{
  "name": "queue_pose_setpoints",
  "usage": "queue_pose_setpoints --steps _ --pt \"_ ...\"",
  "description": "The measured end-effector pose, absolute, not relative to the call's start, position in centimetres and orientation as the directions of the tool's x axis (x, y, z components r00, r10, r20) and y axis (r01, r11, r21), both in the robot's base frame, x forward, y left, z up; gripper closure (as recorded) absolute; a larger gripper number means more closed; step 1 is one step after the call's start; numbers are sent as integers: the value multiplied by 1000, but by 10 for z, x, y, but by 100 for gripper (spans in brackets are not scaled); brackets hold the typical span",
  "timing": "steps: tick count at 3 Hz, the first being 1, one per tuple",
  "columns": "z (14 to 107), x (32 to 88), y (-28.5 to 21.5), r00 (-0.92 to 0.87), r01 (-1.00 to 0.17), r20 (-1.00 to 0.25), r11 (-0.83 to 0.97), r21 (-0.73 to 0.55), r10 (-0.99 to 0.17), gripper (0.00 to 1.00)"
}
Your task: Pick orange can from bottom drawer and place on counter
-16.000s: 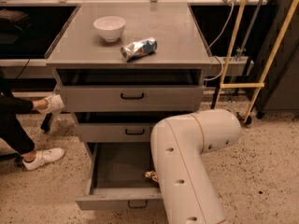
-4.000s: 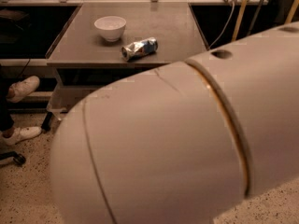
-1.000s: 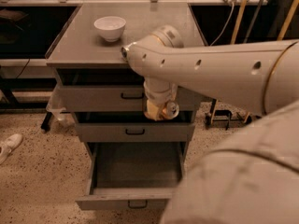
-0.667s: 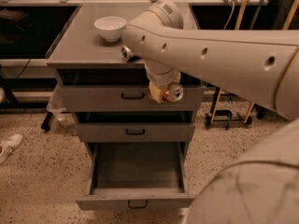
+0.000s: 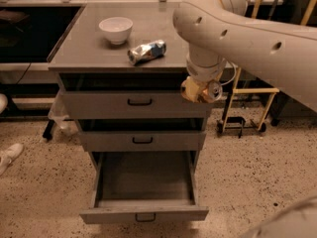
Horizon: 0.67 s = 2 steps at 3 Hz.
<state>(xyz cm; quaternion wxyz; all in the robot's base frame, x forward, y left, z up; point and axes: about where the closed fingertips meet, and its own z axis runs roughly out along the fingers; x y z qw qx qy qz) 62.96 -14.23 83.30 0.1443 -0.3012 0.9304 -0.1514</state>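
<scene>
The gripper (image 5: 202, 86), right of centre, is clamped on the orange can (image 5: 196, 91), held in the air just below the front right corner of the counter (image 5: 89, 48); bottom drawer (image 5: 143, 214) at lower centre stands open.

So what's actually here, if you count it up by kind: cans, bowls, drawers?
Cans: 2, the orange can held in the claw near the cabinet's front right corner, and the silver-and-blue can on the counter.
Bowls: 1, the white bowl.
Drawers: 3, with the bottom drawer open.
Total: 6.
</scene>
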Motion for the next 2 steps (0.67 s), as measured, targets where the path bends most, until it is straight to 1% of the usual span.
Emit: queue_pose_setpoints --steps 1,2 --pt "912 634 -187 -735 -508 -297 785 -356 -610 100" --pt "949 645 -193 -708 -487 -352 785 -383 -612 100"
